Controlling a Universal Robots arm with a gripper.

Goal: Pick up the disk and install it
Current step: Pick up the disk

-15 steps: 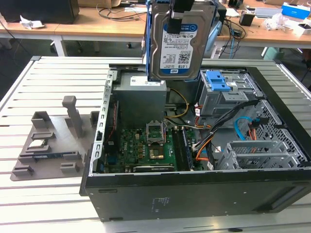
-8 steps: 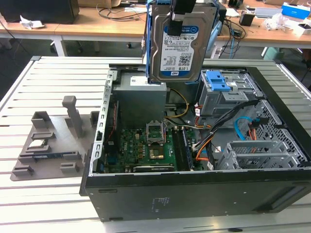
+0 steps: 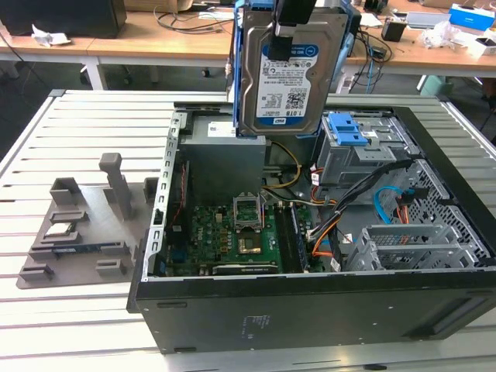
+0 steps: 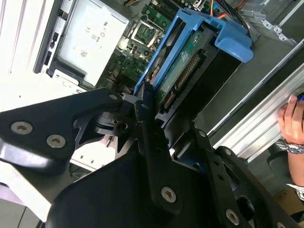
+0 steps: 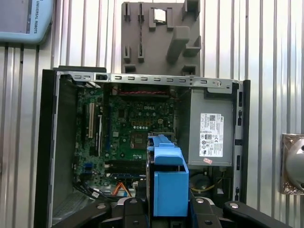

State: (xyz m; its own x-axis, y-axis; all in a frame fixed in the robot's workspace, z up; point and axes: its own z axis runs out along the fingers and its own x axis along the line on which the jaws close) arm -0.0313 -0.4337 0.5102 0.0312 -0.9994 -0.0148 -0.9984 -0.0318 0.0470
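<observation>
The disk (image 3: 284, 74), a silver hard drive with a white and blue label in blue side rails, hangs upright above the open computer case (image 3: 310, 302), over its back half. My gripper (image 3: 293, 23) is shut on the disk's upper end. In the second wrist view the black fingers (image 4: 142, 107) clamp the disk (image 4: 183, 71), whose green circuit board and blue rail face the camera. In the first wrist view the disk's blue rail (image 5: 168, 183) points down at the motherboard (image 5: 135, 128) beside the power supply (image 5: 209, 135).
A grey drive cage with a blue latch (image 3: 349, 132) sits in the case at the exterior view's right. A grey fixture tray (image 3: 85, 232) holding a small silver chip (image 3: 58, 230) lies outside the case on the slatted table. A person's hand (image 4: 290, 118) is near the table edge.
</observation>
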